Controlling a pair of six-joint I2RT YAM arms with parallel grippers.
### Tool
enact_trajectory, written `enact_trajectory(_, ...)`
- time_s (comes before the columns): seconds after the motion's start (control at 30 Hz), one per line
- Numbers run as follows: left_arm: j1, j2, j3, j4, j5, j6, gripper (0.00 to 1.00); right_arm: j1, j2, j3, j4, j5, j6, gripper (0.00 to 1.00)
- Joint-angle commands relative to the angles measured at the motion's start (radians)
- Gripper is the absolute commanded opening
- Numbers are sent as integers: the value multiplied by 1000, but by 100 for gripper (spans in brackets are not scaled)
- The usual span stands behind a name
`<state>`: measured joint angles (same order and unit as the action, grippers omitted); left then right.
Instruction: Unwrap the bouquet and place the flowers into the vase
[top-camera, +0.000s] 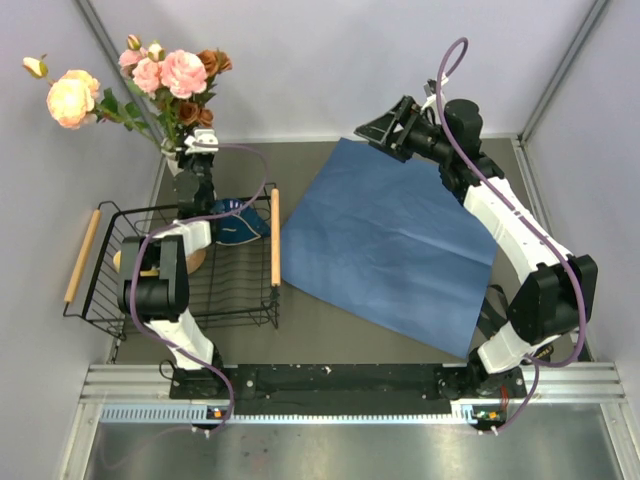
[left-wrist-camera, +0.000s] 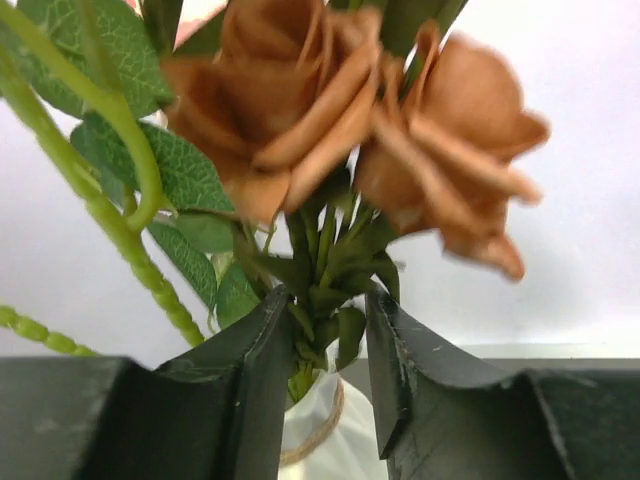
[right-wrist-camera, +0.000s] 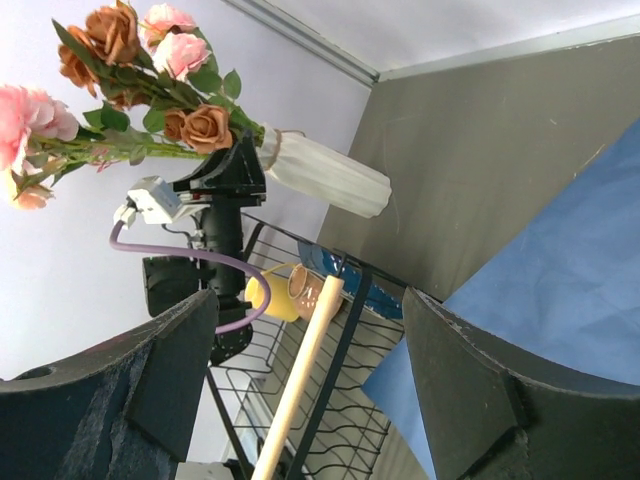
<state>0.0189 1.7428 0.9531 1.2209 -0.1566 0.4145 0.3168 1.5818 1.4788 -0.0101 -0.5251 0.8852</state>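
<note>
My left hand (left-wrist-camera: 327, 300) is gaping narrowly around the flowers (left-wrist-camera: 300, 90) above the vase (left-wrist-camera: 320, 435), which my fingers (left-wrist-camera: 250, 380) are mostly hiding.

Pale lilac walls (top-camera: 300, 60) enclose a grey-brown tabletop (top-camera: 330, 335)

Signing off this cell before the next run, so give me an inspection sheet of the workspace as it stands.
Surface: dark table.
Job's things: flowers stand in the white vase, far left; blue paper lies flat.
Clutter: wire basket holding blue bowl, yellow cup, brown cup.
Grippers: left tool open, jaws either side of the stems at the vase mouth; right tool open, empty, above the paper's far edge.
Cables: purple cable looping along each arm.
Surroundings: pale walls, metal rail at near edge.
</note>
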Motion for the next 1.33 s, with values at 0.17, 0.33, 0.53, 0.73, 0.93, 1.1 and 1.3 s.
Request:
enact_trajectory(0.17, 1, -115, -59, 55, -28, -63, 55, 19, -13, 18, 18, -9, -8, 75)
enact_trajectory(0.33, 0, -196, -118, 23, -8, -95, 65, 34, -20, 8, 12, -3, -11, 75)
enact_trajectory(0.53, -4, -351, -200, -157, 29, -257, 98, 68, -16, 21, -65, 11, -38, 76)
enact_trajectory(0.73, -4, -581, -257, -460, 239, -566, 99, 114, -48, 23, -195, 49, -94, 81)
enact_trajectory(0.93, -7, -787, -222, -845, 302, -864, 98, 154, -115, -1, -405, 161, -222, 88)
enact_trajectory(1.1, -65, -842, -251, -781, 776, -1098, 88, 162, -324, -138, -551, 385, -415, 99)
enact_trajectory(1.3, -414, -1014, -208, -1030, 654, -896, 94, 163, -731, -318, -658, 606, -518, 99)
